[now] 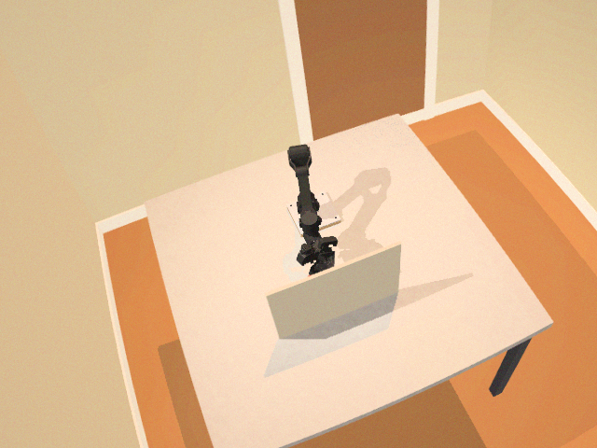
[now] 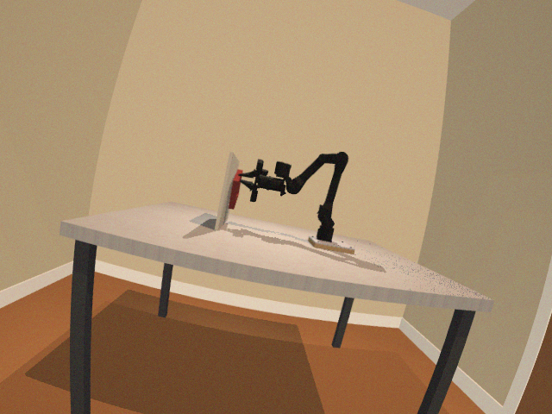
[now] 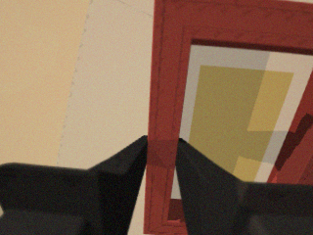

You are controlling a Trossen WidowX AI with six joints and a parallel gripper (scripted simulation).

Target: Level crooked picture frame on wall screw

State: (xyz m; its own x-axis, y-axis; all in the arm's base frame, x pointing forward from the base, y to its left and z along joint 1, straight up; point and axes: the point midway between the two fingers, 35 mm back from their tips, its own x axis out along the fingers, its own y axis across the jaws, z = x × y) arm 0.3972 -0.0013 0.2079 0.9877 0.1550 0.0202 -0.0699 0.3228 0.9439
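Observation:
The red picture frame [image 2: 235,191] [image 3: 168,73] hangs against the pale upright panel [image 1: 337,294] [image 2: 224,191] [image 3: 112,88]. My gripper [image 2: 241,177] [image 3: 161,142] is shut on the frame's left side bar, low on it in the wrist view, one finger on each side. In that view the top bar slopes slightly down to the right, and the right part is cut off. I cannot tell whether the frame is level. The screw and notched strip are hidden. In the top view the panel hides the frame and my fingertips.
The panel stands on the table [image 1: 216,270] [image 2: 147,227], facing the arm. The arm's base plate [image 1: 332,220] [image 2: 332,246] sits farther back on the table. Shadows of arm and panel lie on the tabletop. The arm's shadow also falls across the picture in the wrist view.

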